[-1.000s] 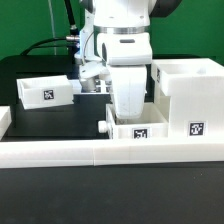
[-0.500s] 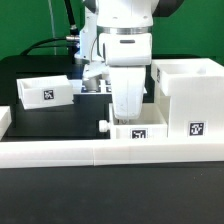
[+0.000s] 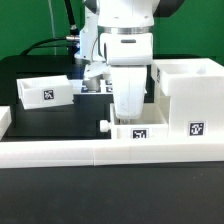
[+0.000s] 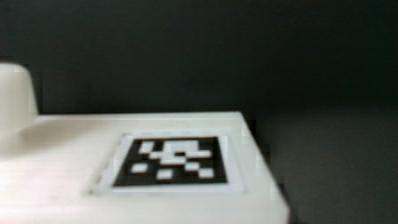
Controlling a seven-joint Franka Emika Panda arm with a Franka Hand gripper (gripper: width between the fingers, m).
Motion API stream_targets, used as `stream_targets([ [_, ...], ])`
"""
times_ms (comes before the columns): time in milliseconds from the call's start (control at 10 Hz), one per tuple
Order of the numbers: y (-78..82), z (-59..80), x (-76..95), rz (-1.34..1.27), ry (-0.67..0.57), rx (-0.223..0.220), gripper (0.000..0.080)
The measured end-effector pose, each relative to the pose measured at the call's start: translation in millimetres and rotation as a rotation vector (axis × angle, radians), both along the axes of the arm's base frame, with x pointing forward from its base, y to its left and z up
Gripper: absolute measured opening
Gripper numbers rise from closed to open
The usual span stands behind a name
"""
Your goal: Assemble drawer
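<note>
Fenced along the front by a long low white rail (image 3: 60,152), stretched across the black table (image 3: 25,72) from the exterior view's left to its right and hiding the foot of the near tray (image 3: 150,127) just behind it. Hemmed in on the exterior view's right by the large case (image 3: 185,92), just beside that tray, opening facing up. Well apart to the left, a second tray (image 3: 30,88). For labels, only black-and-white square tags (image 3: 196,128): one on each tray wall, two on the case, plus a blurred tag (image 4: 173,160) close up on a white surface in the wrist view. Near tray lying lengthwise along the rail, with its knob (image 3: 104,126) pointing to the exterior view's left. Down inside that tray with the gripper (image 3: 128,113), fingertips hidden behind the wall; cannot tell whether the jaws are apart or together.
</note>
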State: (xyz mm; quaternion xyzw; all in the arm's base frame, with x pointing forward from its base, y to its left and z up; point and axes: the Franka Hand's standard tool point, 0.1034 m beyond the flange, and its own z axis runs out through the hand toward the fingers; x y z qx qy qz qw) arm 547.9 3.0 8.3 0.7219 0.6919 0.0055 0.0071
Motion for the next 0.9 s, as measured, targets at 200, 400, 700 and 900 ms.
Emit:
stream_targets([
  [200, -4.8, 0.0, 0.0, -0.001, 0.000, -0.001, 0.0042],
  [400, -5.6, -0.1, -0.6, -0.003, 0.007, -0.002, 0.0042],
  [700, -1.1, -0.2, -0.6, 0.011, 0.003, -0.003, 0.0042],
  [900, -0.9, 0.4, 0.1, 0.015, 0.008, -0.013, 0.0042],
])
